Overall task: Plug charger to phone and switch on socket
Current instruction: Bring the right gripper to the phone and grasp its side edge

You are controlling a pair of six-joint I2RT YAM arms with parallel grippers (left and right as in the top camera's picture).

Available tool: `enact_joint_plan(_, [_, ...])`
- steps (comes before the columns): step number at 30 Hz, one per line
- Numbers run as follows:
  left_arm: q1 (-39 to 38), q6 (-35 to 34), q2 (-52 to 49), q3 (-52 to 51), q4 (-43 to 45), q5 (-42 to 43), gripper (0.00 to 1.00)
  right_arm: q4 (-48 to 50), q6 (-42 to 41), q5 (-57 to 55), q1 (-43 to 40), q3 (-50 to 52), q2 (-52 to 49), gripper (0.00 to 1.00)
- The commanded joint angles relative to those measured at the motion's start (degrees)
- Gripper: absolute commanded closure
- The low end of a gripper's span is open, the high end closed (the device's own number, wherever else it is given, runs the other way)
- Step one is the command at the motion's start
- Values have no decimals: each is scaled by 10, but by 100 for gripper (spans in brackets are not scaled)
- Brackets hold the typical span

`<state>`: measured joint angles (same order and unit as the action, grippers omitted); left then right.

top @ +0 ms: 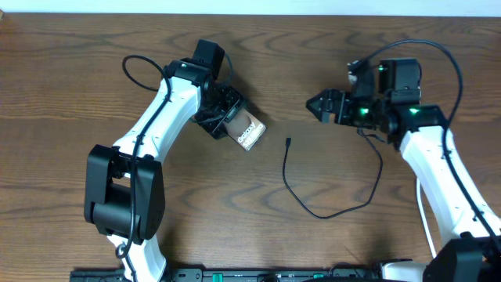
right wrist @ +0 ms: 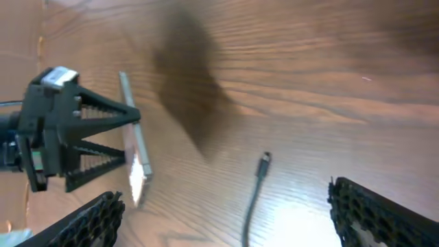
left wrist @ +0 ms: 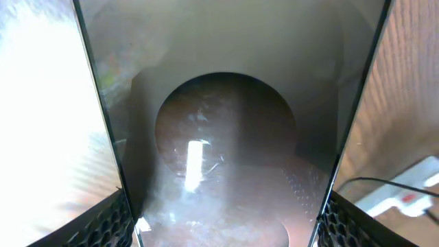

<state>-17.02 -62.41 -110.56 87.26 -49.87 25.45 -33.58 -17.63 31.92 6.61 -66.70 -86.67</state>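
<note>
The phone [top: 249,133] hangs tilted above the table, left of centre, and my left gripper [top: 228,120] is shut on it. Seen from the left wrist, the phone [left wrist: 226,137] fills the space between the fingers [left wrist: 103,223], its dark back and round circle facing the camera. In the right wrist view it [right wrist: 134,140] shows edge-on. The charger [top: 329,213] lies looped on the table, its connector tip [top: 288,142] pointing up, just right of the phone. My right gripper [top: 314,105] hovers open above and to the right of that tip [right wrist: 265,160], nothing between its fingers. A bit of the white socket [left wrist: 410,197] shows in the left wrist view.
Bare wooden table [top: 70,86] surrounds both arms. A thick black robot cable [top: 137,66] loops behind the left arm, another [top: 423,47] over the right arm. The arm bases stand at the front edge.
</note>
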Motion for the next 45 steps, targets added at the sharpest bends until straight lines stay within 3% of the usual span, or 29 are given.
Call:
enact_joint_plan(1, [1,-79,16,8,1,47,93,23,-23,23,34,-11,-11,6])
enact_joint_plan(15, [1,-122,16,8,56,115,93,58,-152,-51,116,-11,-18,16])
enact_joint_plan(22, [1,-174,16,8,59,130,93,62,-174,-106,152,-11,-19,24])
enact_joint_plan(29, [1,-174,16,8,69,165,93,73,-188,-151,186,-11,-21,31])
enact_joint_plan(45, [1,-174,16,8,72,221,93,136,-201,-127,223,-11,-101,43])
